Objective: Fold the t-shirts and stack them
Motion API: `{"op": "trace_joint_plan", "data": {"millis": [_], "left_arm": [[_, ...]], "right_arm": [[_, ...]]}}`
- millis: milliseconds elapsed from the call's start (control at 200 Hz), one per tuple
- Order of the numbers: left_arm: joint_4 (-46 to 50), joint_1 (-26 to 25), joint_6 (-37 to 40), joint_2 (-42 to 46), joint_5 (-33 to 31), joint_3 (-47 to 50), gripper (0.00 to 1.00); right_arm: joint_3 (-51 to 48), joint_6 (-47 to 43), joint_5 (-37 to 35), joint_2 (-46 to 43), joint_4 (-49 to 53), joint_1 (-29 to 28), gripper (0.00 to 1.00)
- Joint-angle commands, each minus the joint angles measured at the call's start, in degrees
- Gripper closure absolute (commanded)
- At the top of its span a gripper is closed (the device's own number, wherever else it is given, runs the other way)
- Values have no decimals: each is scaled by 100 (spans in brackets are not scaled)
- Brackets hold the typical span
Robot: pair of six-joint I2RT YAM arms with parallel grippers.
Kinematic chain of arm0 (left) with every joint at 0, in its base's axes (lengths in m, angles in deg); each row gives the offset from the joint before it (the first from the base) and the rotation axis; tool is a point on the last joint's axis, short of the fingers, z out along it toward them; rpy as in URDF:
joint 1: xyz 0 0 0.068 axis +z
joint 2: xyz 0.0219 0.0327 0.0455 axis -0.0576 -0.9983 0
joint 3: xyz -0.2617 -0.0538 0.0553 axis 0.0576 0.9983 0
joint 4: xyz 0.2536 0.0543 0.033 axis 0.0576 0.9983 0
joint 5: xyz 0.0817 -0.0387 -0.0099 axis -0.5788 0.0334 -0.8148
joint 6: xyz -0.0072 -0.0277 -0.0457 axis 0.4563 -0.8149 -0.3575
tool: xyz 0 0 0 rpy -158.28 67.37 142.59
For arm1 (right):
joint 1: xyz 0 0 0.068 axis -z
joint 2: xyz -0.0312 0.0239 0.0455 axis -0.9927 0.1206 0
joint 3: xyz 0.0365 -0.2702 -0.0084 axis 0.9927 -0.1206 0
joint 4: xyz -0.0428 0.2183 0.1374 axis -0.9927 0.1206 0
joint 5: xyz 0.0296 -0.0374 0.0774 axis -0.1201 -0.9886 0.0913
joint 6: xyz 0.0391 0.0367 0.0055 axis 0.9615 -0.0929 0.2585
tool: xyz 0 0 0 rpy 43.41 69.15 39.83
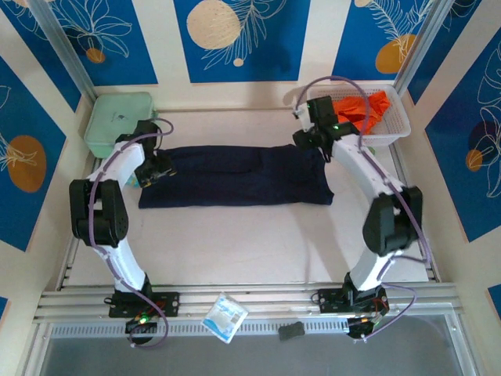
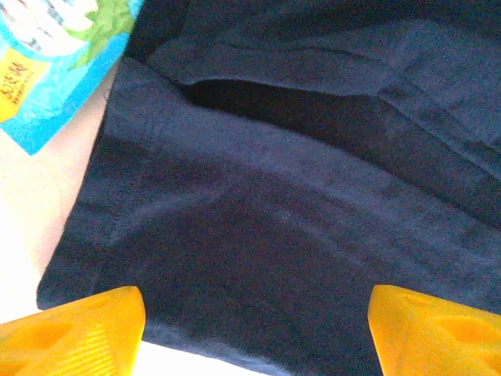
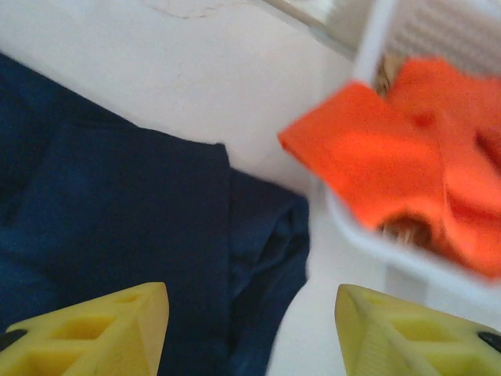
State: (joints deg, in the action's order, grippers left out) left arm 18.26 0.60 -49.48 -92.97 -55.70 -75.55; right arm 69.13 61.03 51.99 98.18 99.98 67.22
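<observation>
A dark navy t-shirt (image 1: pixel 235 176) lies folded into a long strip across the table. My left gripper (image 1: pixel 151 174) hovers over its left end. In the left wrist view that gripper (image 2: pixel 254 337) is open, with navy cloth (image 2: pixel 297 235) below its spread orange fingers (image 2: pixel 78 333). My right gripper (image 1: pixel 310 141) is at the strip's far right corner. In the right wrist view it (image 3: pixel 254 333) stands open, holding nothing, above the navy shirt's edge (image 3: pixel 117 211). The orange t-shirt (image 1: pixel 364 110) lies bunched in the white basket (image 1: pixel 395 129) and hangs over its rim (image 3: pixel 391 157).
A pale green zipped case (image 1: pixel 117 117) sits at the back left corner. A blue printed packet (image 2: pixel 47 70) lies beside the shirt's left end. Another packet (image 1: pixel 225 316) and a small dark object (image 1: pixel 291 330) rest on the front rail. The basket wall (image 3: pixel 376 247) is close to the right gripper.
</observation>
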Motion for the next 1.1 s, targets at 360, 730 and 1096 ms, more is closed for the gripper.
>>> {"op": "trace_joint_plan", "data": {"millis": [360,730,1096], "left_arm": [[-45,-55,52,-398,-542,587,28],[160,-82,173,-775,-1007,345,30],[403,-90,304,-959,-1461,160,32]], "right_arm": [[-2958,2492,1668,-709,205,1313,43],[-2806,2438,1995,-278,-22,1304,47],[-2493,2189,1411,85,253,1305,91]]}}
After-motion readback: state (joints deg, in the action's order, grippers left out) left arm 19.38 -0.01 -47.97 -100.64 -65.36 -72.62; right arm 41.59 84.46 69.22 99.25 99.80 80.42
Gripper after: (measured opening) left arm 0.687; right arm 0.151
